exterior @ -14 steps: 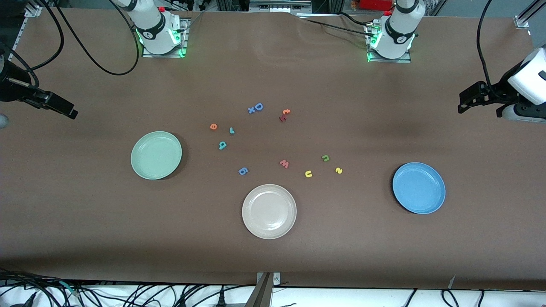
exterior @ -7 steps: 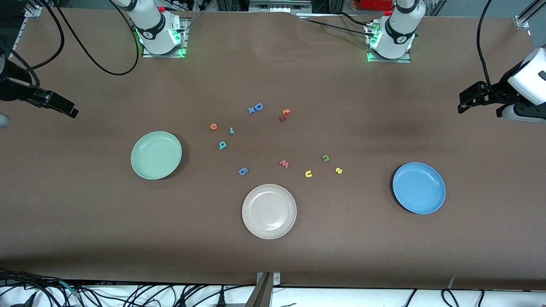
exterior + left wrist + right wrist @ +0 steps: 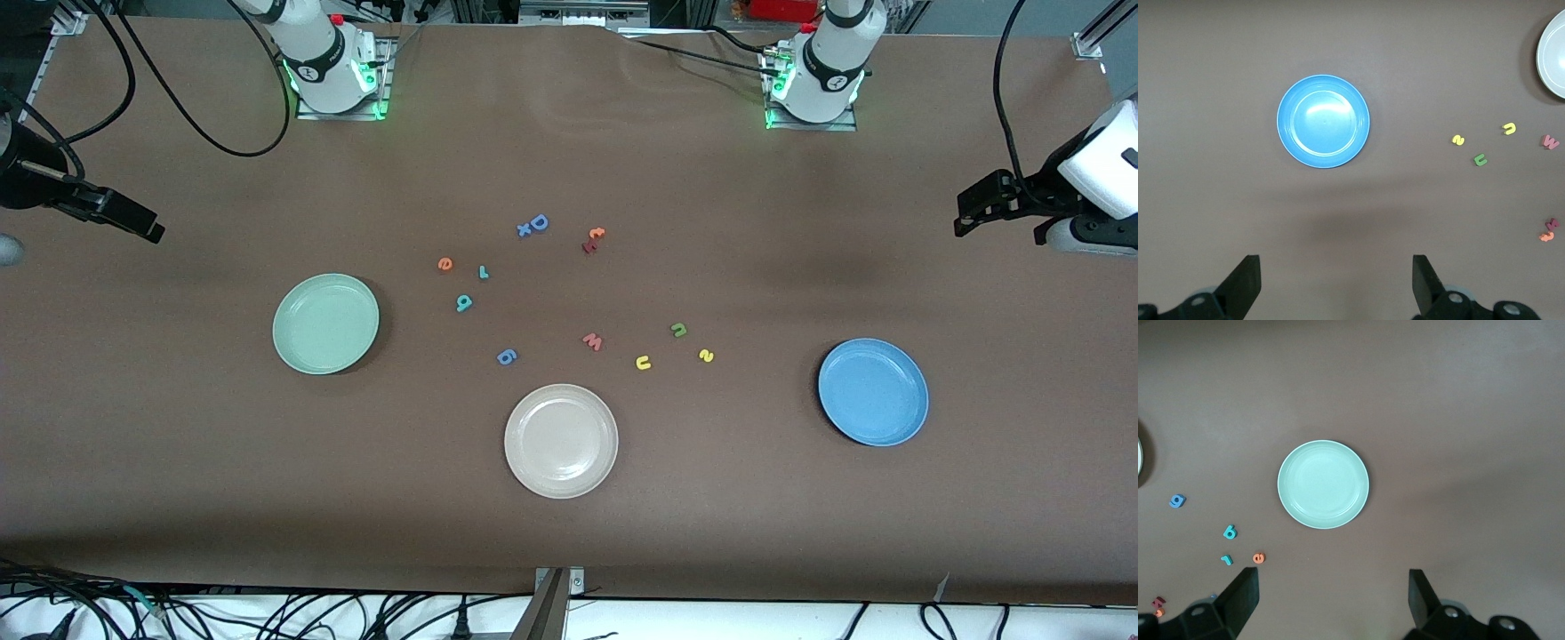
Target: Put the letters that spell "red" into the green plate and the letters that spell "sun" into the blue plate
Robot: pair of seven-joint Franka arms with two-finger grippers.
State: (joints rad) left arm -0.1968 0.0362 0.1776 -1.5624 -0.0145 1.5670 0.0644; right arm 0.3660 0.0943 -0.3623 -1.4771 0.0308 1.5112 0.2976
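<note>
Brown tabletop [image 3: 178, 444] carries all letters, well apart from the left gripper [image 3: 1337, 287] and right gripper [image 3: 1331, 603], both wide open, empty.

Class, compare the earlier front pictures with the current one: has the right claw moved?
Yes, slightly. The right claw has shifted toward the table's top edge, while the green plate stays put.

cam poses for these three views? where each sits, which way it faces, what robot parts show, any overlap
Front: high across the table, facing both bases; sees all three plates and the letters.
Left wrist: looks straight down on the blue plate; left end effector fingers open at the frame edge.
Right wrist: straight down on the green plate; right end effector open.
Shared: each wrist plate shows in front; both wrists catch the cream plate rim.
</note>
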